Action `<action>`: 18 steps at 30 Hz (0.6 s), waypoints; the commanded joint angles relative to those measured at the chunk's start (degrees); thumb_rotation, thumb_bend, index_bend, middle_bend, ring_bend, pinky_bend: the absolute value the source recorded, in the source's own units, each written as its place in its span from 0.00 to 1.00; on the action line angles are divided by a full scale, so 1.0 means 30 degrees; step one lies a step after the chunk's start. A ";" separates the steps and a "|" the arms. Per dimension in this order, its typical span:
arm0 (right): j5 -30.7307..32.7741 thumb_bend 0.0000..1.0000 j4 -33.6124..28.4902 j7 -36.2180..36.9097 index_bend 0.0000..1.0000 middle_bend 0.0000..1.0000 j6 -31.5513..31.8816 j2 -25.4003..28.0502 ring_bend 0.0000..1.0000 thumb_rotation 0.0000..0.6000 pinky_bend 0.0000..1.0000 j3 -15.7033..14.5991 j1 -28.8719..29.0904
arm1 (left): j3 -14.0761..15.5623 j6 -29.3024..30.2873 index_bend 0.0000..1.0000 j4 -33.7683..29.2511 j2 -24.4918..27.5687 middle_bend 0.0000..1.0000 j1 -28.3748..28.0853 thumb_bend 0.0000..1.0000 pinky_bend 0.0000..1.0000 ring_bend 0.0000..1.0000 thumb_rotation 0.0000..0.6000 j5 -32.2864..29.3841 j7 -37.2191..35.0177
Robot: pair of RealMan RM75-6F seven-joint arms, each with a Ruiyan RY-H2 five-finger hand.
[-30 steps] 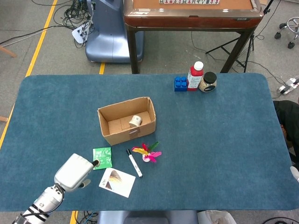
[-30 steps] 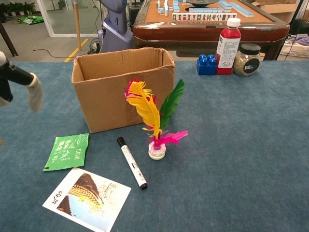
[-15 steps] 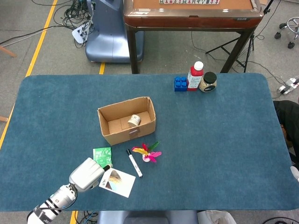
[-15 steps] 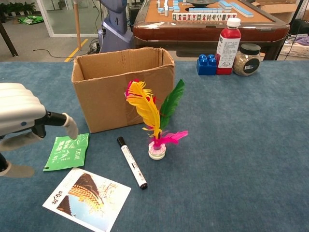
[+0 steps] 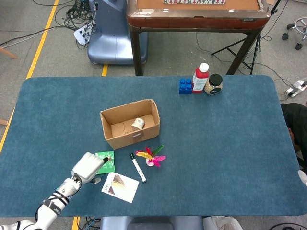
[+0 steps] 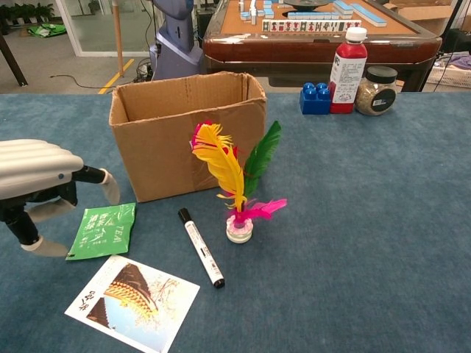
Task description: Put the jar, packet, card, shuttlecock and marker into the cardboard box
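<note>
The packet (image 6: pixel 103 230) is found flat on the table (image 5: pixel 216 143), in front of the box (image 5: pixel 129 123) and beside the card (image 6: pixel 134 301). The left hand (image 6: pixel 37 184) is held just over its left edge, fingers spread, nothing gripped. The packet is judged light, thin and limp, with a slick foil face; a pinch at a raised edge or corner is advised. A jar (image 5: pixel 138 123) is seen in the box already. The right hand is not seen.

Head view high, looking down, chest view low, close, both showing cardboard box (image 5: pixel 129 123)
</note>
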 commanded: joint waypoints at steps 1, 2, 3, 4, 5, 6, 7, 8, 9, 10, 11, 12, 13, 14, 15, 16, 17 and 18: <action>0.0015 0.19 0.0004 0.0004 0.26 0.35 -0.0019 -0.0002 0.26 1.00 0.39 -0.0001 0.0008 | -0.0611 -0.0299 0.33 0.0707 -0.0549 0.90 -0.0196 0.13 1.00 0.92 1.00 -0.0893 -0.0955; 0.0027 0.19 0.0005 0.0005 0.26 0.35 -0.0028 0.0000 0.26 1.00 0.39 0.0003 0.0014 | -0.0693 -0.0320 0.33 0.0847 -0.0633 0.91 -0.0213 0.13 1.00 0.92 1.00 -0.1155 -0.1090; 0.0042 0.19 0.0010 0.0017 0.26 0.35 -0.0043 0.0001 0.26 1.00 0.39 0.0009 0.0023 | -0.0779 -0.0380 0.33 0.1005 -0.0736 0.91 -0.0262 0.13 1.00 0.92 1.00 -0.1519 -0.1184; 0.0056 0.19 0.0014 0.0026 0.26 0.35 -0.0064 0.0003 0.26 1.00 0.39 0.0012 0.0033 | -0.0830 -0.0435 0.33 0.1114 -0.0806 0.91 -0.0316 0.13 1.00 0.92 1.00 -0.1795 -0.1196; 0.0074 0.19 0.0013 0.0034 0.26 0.35 -0.0099 0.0010 0.26 1.00 0.39 0.0008 0.0044 | -0.0864 -0.0546 0.33 0.1218 -0.0876 0.91 -0.0401 0.13 1.00 0.92 1.00 -0.2237 -0.1146; 0.0086 0.19 0.0014 0.0039 0.26 0.35 -0.0119 0.0014 0.26 1.00 0.39 0.0009 0.0052 | -0.0889 -0.0621 0.32 0.1258 -0.0922 0.91 -0.0474 0.13 1.00 0.92 1.00 -0.2591 -0.1074; 0.0095 0.19 0.0016 0.0048 0.26 0.35 -0.0134 0.0018 0.26 1.00 0.39 0.0011 0.0061 | -0.0909 -0.0666 0.32 0.1298 -0.0982 0.91 -0.0549 0.13 1.00 0.92 1.00 -0.2934 -0.0968; 0.0100 0.19 0.0016 0.0054 0.26 0.35 -0.0146 0.0023 0.26 1.00 0.39 0.0012 0.0066 | -0.0923 -0.0702 0.31 0.1328 -0.1038 0.91 -0.0630 0.13 1.00 0.92 1.00 -0.3282 -0.0838; 0.0100 0.19 0.0018 0.0063 0.26 0.35 -0.0148 0.0026 0.26 1.00 0.39 0.0011 0.0068 | -0.0937 -0.0723 0.31 0.1335 -0.1117 0.91 -0.0730 0.13 1.00 0.92 1.00 -0.3739 -0.0669; 0.0090 0.19 0.0019 0.0070 0.26 0.35 -0.0142 0.0027 0.26 1.00 0.39 0.0010 0.0068 | -0.0953 -0.0707 0.30 0.1343 -0.1193 0.91 -0.0800 0.13 1.00 0.92 1.00 -0.4079 -0.0548; 0.0083 0.19 0.0022 0.0075 0.26 0.35 -0.0140 0.0027 0.26 1.00 0.39 0.0008 0.0067 | -0.0975 -0.0683 0.30 0.1345 -0.1274 0.91 -0.0863 0.13 1.00 0.92 1.00 -0.4411 -0.0458; 0.0072 0.19 0.0017 0.0088 0.26 0.35 -0.0133 0.0033 0.26 1.00 0.39 0.0002 0.0062 | -0.0997 -0.0659 0.29 0.1358 -0.1386 0.91 -0.0944 0.13 1.00 0.92 1.00 -0.4790 -0.0373; 0.0065 0.19 0.0014 0.0096 0.26 0.35 -0.0120 0.0038 0.26 1.00 0.39 0.0001 0.0057 | -0.0997 -0.0643 0.29 0.1389 -0.1463 0.91 -0.1005 0.13 1.00 0.92 1.00 -0.5071 -0.0297; 0.0059 0.19 0.0012 0.0105 0.26 0.35 -0.0108 0.0043 0.26 1.00 0.39 -0.0001 0.0050 | -0.0998 -0.0624 0.28 0.1421 -0.1540 0.91 -0.1071 0.13 1.00 0.92 1.00 -0.5350 -0.0213; 0.0050 0.19 0.0012 0.0125 0.26 0.35 -0.0101 0.0049 0.26 1.00 0.39 -0.0004 0.0046 | -0.1017 -0.0589 0.27 0.1471 -0.1655 0.91 -0.1148 0.13 1.00 0.92 1.00 -0.5662 -0.0159; 0.0041 0.19 0.0011 0.0141 0.26 0.35 -0.0092 0.0059 0.26 1.00 0.39 -0.0007 0.0040 | -0.1023 -0.0571 0.27 0.1505 -0.1743 0.91 -0.1199 0.13 1.00 0.92 1.00 -0.5886 -0.0140; 0.0037 0.19 0.0017 0.0162 0.26 0.35 -0.0081 0.0069 0.26 1.00 0.39 -0.0009 0.0033 | -0.1015 -0.0564 0.26 0.1536 -0.1812 0.91 -0.1255 0.13 1.00 0.92 1.00 -0.6113 -0.0097; 0.0038 0.19 0.0021 0.0184 0.26 0.35 -0.0062 0.0076 0.26 1.00 0.39 -0.0005 0.0025 | -0.1010 -0.0555 0.25 0.1564 -0.1893 0.91 -0.1335 0.13 1.00 0.92 1.00 -0.6378 -0.0048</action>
